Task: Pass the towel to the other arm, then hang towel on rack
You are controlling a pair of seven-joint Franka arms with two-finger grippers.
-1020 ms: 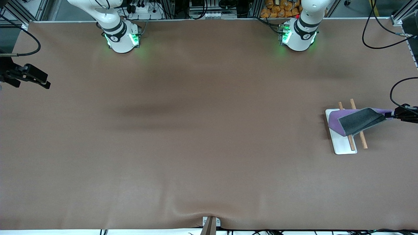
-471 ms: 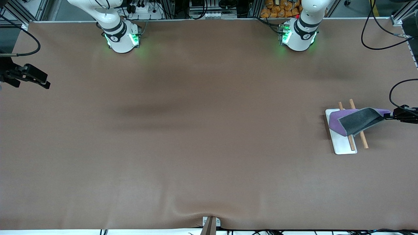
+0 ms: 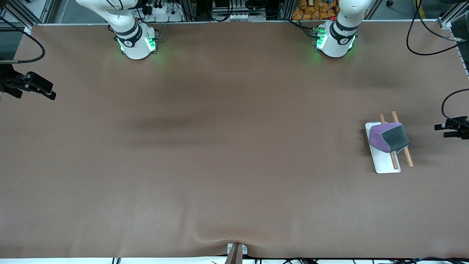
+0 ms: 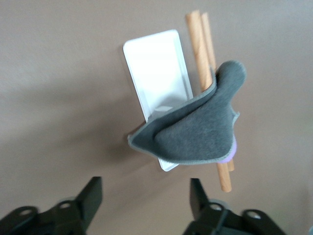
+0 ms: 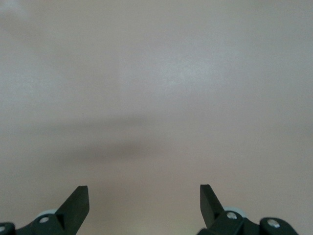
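Note:
The towel (image 3: pixel 388 137), purple and dark grey, hangs draped over the two brown rods of the rack (image 3: pixel 384 163) at the left arm's end of the table. In the left wrist view the grey face of the towel (image 4: pixel 195 134) covers the rods above the rack's white base (image 4: pixel 156 68). My left gripper (image 3: pixel 439 130) is open and empty, over the table's edge beside the rack; it also shows in the left wrist view (image 4: pixel 145 192). My right gripper (image 3: pixel 51 94) is open and empty, and it waits over the right arm's end of the table, as its wrist view (image 5: pixel 144 196) shows.
Black cables (image 3: pixel 427 36) lie near the table's corner by the left arm's base. A small bracket (image 3: pixel 236 251) sits at the table edge nearest the camera.
My left gripper has let go of the towel and drawn back from the rack. The towel's held corner has dropped onto the rods. The right arm has not moved.

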